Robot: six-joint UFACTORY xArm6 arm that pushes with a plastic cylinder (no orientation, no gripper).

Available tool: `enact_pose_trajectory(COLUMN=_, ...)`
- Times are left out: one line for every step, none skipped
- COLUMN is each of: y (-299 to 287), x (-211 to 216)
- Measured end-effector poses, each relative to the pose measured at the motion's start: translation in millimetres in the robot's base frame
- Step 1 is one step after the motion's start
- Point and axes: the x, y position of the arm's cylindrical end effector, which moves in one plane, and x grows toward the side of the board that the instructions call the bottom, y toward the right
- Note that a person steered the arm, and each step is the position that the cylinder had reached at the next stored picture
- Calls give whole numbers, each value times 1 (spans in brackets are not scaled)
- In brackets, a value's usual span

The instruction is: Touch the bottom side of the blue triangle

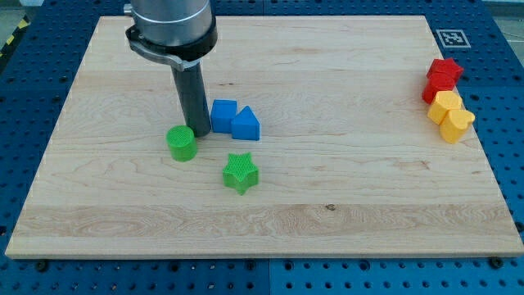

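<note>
The blue triangle [246, 124] lies left of the board's middle, touching a blue cube [223, 115] on its left. My tip [201, 133] rests on the board just left of the blue cube, between it and a green cylinder [182, 142]. A green star [241, 172] lies below the triangle, toward the view's bottom. The tip is left of the triangle, with the cube between them.
At the view's right edge of the wooden board [327, 213] stand a red star [444, 73], a red block in front of it [431, 90], a yellow hexagon-like block [446, 105] and a yellow heart [456, 124]. A marker tag [449, 38] sits at the top right corner.
</note>
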Motion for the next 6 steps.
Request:
enact_pose_trajectory(y=0, x=5)
enact_pose_trajectory(y=0, x=5)
enact_pose_trajectory(y=0, x=15)
enact_pose_trajectory(y=0, x=15)
enact_pose_trajectory(y=10, x=15)
enact_pose_trajectory(y=10, x=15)
